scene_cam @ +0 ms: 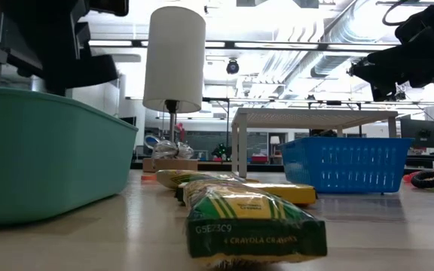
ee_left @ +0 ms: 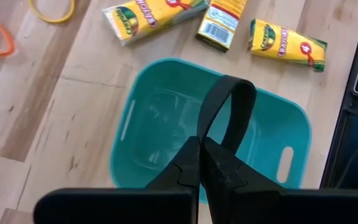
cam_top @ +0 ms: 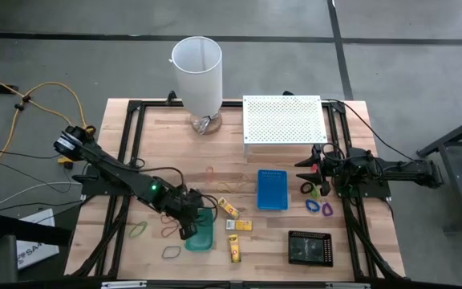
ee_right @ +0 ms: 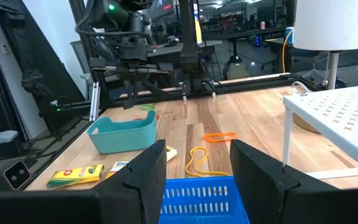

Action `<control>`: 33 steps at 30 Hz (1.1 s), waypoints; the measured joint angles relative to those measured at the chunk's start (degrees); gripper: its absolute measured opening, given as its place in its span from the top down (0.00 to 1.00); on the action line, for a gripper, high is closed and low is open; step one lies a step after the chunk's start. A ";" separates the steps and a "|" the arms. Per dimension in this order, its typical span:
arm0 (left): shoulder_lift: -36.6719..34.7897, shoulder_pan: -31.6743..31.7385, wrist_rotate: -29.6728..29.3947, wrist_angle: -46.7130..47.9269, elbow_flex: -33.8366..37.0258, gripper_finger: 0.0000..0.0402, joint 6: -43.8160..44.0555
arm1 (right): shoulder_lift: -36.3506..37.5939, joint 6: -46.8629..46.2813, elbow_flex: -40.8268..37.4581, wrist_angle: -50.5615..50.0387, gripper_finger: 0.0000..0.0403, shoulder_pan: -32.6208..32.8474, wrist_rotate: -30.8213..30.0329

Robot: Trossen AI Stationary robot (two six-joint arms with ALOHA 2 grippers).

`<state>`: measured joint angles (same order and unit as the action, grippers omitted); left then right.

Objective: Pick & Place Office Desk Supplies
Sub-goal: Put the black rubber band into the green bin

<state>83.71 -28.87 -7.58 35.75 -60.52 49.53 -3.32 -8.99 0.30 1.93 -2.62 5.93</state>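
Left gripper (ee_left: 201, 163) pinched on a dark rubber band (ee_left: 229, 109) above green tray (ee_left: 129, 118) | step: placing | next: release into tray | right gripper (ee_right: 194, 165) open, near blue tray (ee_right: 197, 193)

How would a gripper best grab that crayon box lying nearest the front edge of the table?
Probably from straight above, fingers closing across the narrow width at mid-length: the crayon box lies flat on the table, its long sides clear of the teal tray.
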 joint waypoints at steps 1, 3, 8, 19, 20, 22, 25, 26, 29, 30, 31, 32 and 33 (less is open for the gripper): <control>0.54 -0.22 -0.04 0.33 -0.60 1.00 -0.01 | 0.01 0.00 0.02 0.00 0.59 -0.01 0.00; 1.36 -0.38 -0.05 1.29 -1.32 1.00 -0.01 | 0.00 0.01 0.01 0.00 0.59 -0.01 0.01; 4.24 -0.30 -0.17 1.40 -1.43 1.00 0.92 | 0.00 0.00 0.00 0.00 0.59 0.01 0.01; 11.69 -0.32 0.59 -1.76 -1.43 1.00 1.36 | 0.01 0.00 0.02 0.00 0.59 0.00 0.01; 11.89 -0.32 0.57 -1.91 -1.43 1.00 1.39 | -0.01 0.00 0.00 0.00 0.59 0.00 0.00; 12.40 -0.32 0.37 -1.91 -1.43 1.00 1.40 | 0.01 0.00 0.00 0.00 0.59 0.01 0.00; 12.56 -0.32 0.37 -1.78 -1.43 1.00 1.50 | 0.01 0.00 0.01 0.00 0.59 0.01 0.02; 12.56 -0.32 0.35 -1.81 -1.43 1.00 1.50 | 0.01 0.00 0.00 0.00 0.59 -0.01 0.00; 12.56 -0.28 0.33 -1.75 -1.43 1.00 1.50 | 0.00 0.00 0.02 0.00 0.59 -0.01 0.00; 12.56 -0.29 0.33 -1.74 -1.43 1.00 1.50 | 0.01 0.00 0.01 0.00 0.59 0.00 0.01; 12.56 -0.30 0.33 -1.73 -1.43 1.00 1.50 | 0.01 0.00 0.02 0.00 0.59 0.01 0.00; 12.56 -0.30 0.33 -1.64 -1.43 1.00 1.50 | -0.01 0.01 0.02 0.00 0.59 0.01 0.02; 12.56 -0.30 0.33 -1.52 -1.43 1.00 1.50 | 0.01 0.00 0.00 0.02 0.59 0.01 0.00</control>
<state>96.27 -29.17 -7.25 34.23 -61.95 51.03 -3.31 -8.99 0.30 1.95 -2.61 5.93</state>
